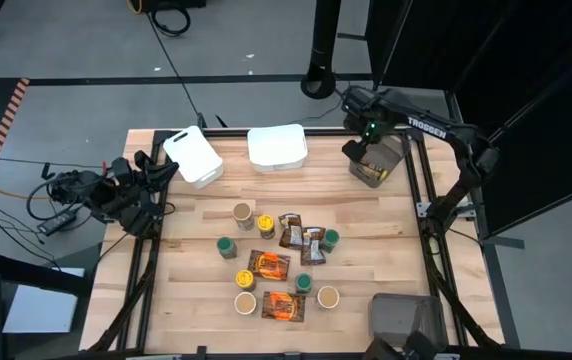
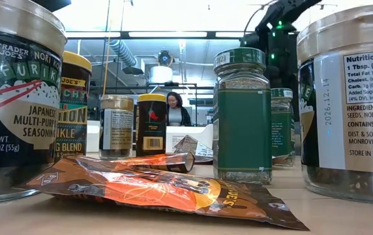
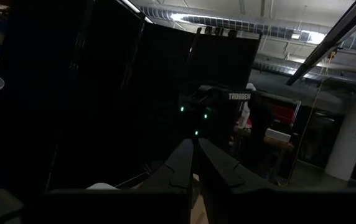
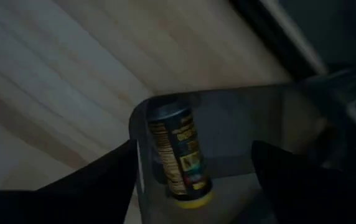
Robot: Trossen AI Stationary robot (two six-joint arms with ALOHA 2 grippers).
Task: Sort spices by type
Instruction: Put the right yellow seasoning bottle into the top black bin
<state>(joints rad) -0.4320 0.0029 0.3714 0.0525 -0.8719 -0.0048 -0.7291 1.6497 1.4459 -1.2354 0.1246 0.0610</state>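
The spices (image 1: 278, 262) lie clustered at the middle of the wooden table (image 1: 386, 220): round jars standing upright and flat foil packets lying among them. In the low view the nearest left jar (image 2: 18, 98) reads "TRADER JOE'S", "JAPANESE MULTI-PURPOSE SEASONING" and "NET WT. 1.95 OZ (55g)". The large jar on the right (image 2: 349, 104) shows "Nutrition Facts", "CONTAINS SESAME" and the date "2026.12.14". An orange-and-brown foil packet (image 2: 167, 189) lies flat in front, its long axis running across the view. A green-lidded jar (image 2: 242, 117) stands upright behind it.

One yellow-lidded jar (image 4: 178, 158) lies on its side inside the grey bin (image 1: 374, 163) at the table's far right corner, its long axis along the bin floor and its lid toward the camera in the right wrist view.

The right gripper (image 1: 368, 150) hangs over that bin with its fingers spread apart, holding nothing; its arm bears the word "TROSSEN". The left gripper (image 1: 166, 168) waits at the table's left edge beside a white tub (image 1: 194, 155), fingers closed together and empty.
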